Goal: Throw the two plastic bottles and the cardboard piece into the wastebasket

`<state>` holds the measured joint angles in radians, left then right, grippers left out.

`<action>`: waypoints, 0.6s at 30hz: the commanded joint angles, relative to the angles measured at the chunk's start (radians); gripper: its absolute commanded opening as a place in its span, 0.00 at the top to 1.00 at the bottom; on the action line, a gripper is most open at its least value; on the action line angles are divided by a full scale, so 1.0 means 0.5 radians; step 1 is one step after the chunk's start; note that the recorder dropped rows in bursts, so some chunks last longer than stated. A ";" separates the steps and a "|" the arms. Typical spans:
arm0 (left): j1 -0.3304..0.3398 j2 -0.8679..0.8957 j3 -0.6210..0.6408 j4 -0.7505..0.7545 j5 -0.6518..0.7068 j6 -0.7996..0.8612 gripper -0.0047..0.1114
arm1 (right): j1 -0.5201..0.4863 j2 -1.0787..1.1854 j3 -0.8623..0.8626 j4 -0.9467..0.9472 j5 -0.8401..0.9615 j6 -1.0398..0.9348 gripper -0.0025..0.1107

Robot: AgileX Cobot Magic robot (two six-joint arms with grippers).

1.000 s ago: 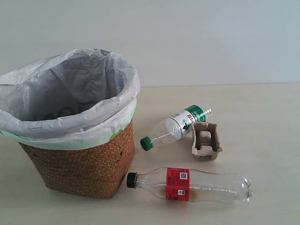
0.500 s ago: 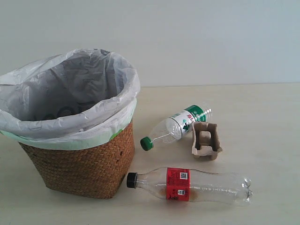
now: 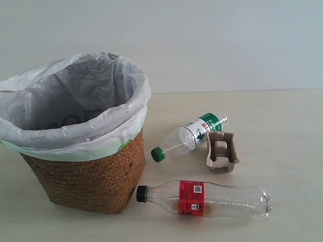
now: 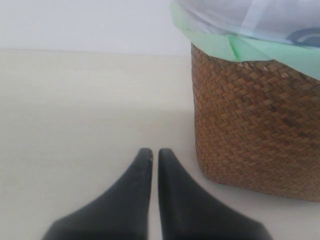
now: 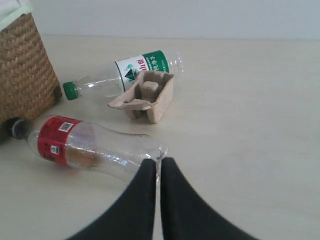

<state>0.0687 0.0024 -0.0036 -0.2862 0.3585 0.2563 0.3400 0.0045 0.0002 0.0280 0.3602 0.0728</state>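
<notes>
1. Three items are seen lying on the tabletop (image 3: 282, 131) beside the wastebasket (image 3: 86, 181): the red-label bottle (image 3: 204, 198), the green-label bottle (image 3: 189, 136) and the cardboard piece (image 3: 221, 151).
2. No pickup is judged begun; the left claw (image 4: 151, 152) and right claw (image 5: 156, 162) are pressed nearly together, empty.
3. Next, the right claw must be widened so that the red-label bottle's base, still well away from it, can be grasped.

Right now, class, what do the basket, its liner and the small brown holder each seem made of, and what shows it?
Wastebasket: probably wicker or cane, matte brown; a herringbone weave shows. Liner: thin translucent white plastic film, crinkled, green-edged. Cardboard piece: seemingly moulded pulp, matte beige, with soft rounded edges.
</notes>
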 commanded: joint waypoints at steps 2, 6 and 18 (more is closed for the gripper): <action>0.005 -0.005 0.007 0.006 0.001 0.009 0.93 | -0.006 -0.009 0.000 0.306 -0.114 0.502 0.98; 0.005 -0.005 0.007 0.006 0.001 0.009 0.93 | -0.006 -0.009 0.000 0.562 -0.127 0.833 0.98; 0.005 -0.005 0.007 0.006 0.001 0.009 0.93 | -0.006 -0.009 0.000 0.668 -0.226 0.948 0.98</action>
<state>0.0687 0.0024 -0.0036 -0.2862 0.3585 0.2563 0.3400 0.0045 0.0002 0.3595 0.2971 0.5470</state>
